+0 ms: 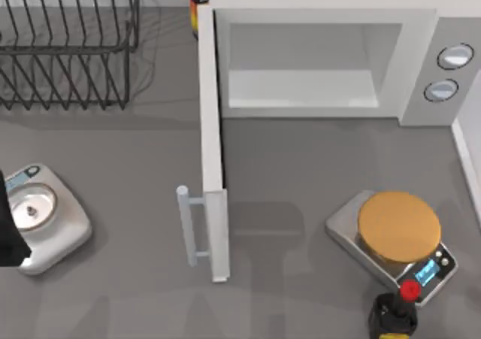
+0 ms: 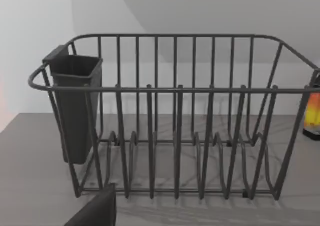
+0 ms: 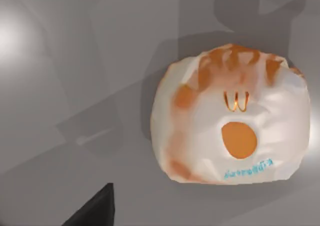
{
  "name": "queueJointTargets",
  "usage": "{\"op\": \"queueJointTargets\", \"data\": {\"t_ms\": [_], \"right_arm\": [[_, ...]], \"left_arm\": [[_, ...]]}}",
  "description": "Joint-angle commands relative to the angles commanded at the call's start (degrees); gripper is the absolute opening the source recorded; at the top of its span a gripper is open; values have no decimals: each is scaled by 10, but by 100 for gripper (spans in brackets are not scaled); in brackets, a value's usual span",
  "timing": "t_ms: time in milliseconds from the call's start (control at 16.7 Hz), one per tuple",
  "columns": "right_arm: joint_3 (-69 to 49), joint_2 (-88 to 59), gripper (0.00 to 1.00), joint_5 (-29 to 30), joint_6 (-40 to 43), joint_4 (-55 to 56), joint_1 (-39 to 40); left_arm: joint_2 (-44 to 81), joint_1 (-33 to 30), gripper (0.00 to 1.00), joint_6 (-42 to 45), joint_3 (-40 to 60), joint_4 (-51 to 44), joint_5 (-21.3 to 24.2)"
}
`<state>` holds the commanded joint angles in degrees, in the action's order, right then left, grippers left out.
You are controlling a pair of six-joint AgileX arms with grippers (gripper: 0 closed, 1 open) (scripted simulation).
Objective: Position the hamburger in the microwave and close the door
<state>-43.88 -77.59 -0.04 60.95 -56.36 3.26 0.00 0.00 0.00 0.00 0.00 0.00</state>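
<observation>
The hamburger (image 3: 230,116) lies on the grey table right under my right wrist camera; it is a pale bun with orange-brown patches and an orange spot. A dark corner of my right gripper (image 3: 95,211) shows beside it, apart from it. The microwave (image 1: 421,46) stands at the back right of the top view, and its white cavity (image 1: 301,76) has nothing in it. The door (image 1: 212,151) is swung fully open toward the table's front, with its bar handle (image 1: 188,226) facing left. My left arm (image 1: 7,226) rests at the table's left edge.
A wire dish rack (image 1: 68,38) with a dark cutlery holder (image 2: 75,105) fills the back left. One silver scale (image 1: 45,215) sits at the left. Another scale (image 1: 436,271) at the front right carries a round tan disc (image 1: 398,226). A red-capped black bottle (image 1: 394,313) stands before it.
</observation>
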Motion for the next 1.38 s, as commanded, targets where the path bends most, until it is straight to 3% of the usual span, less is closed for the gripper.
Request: {"op": "queueJointTargets", "data": {"t_ms": [360, 840, 1140, 1380], "right_arm": [[16, -10, 100, 0, -1, 24, -1], [109, -108, 100, 0, -4, 220, 2], [115, -115, 100, 0, -4, 230, 2], [115, -115, 70, 0, -4, 230, 2]], "left_arm": [[0, 0, 100, 0, 0, 0, 0], [0, 0, 100, 0, 0, 0, 0], [0, 0, 100, 0, 0, 0, 0], [0, 0, 100, 0, 0, 0, 0]]}}
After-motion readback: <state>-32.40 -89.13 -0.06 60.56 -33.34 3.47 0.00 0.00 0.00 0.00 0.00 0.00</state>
